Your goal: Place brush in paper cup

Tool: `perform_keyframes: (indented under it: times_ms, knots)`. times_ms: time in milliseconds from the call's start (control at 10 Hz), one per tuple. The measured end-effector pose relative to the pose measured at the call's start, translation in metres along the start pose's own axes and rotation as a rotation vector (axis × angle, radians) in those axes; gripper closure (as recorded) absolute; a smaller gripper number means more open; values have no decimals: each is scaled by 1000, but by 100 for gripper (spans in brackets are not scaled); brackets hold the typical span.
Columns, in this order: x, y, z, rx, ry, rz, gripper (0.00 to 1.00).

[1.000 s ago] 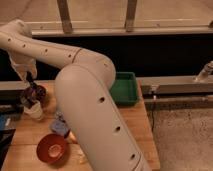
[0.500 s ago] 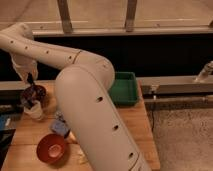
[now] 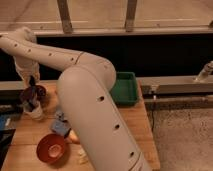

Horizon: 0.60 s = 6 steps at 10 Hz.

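Note:
The off-white paper cup (image 3: 35,112) stands at the left end of the wooden table (image 3: 132,125). My gripper (image 3: 31,91) hangs at the far left of the camera view, right over the cup's mouth. A slim dark stick, seemingly the brush handle (image 3: 31,81), rises from the dark mass at the gripper. The brush head is hidden in that dark mass above the cup. I cannot tell whether the brush is still held. My big white arm (image 3: 90,105) sweeps across the foreground.
A dark red bowl (image 3: 51,148) sits at the front left, with a blue-grey block (image 3: 61,125) behind it. Pale bits lie near the arm's base (image 3: 80,152). A green tray (image 3: 126,89) sits at the table's back right. A metal rail runs behind.

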<state>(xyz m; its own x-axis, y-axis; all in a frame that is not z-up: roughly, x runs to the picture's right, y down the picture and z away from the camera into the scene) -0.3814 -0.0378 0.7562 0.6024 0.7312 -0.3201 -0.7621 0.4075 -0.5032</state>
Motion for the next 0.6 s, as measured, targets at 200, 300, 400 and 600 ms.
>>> perform_keyframes:
  times_ms: [200,300,400,600]
  knots:
    - [4,-2,6,-7,5,9,100]
    - [6,-1,12,-14,10,10,100]
    - [8,1,15,-20,13,10,100]
    - [12,9,24,-36,19,7,100]
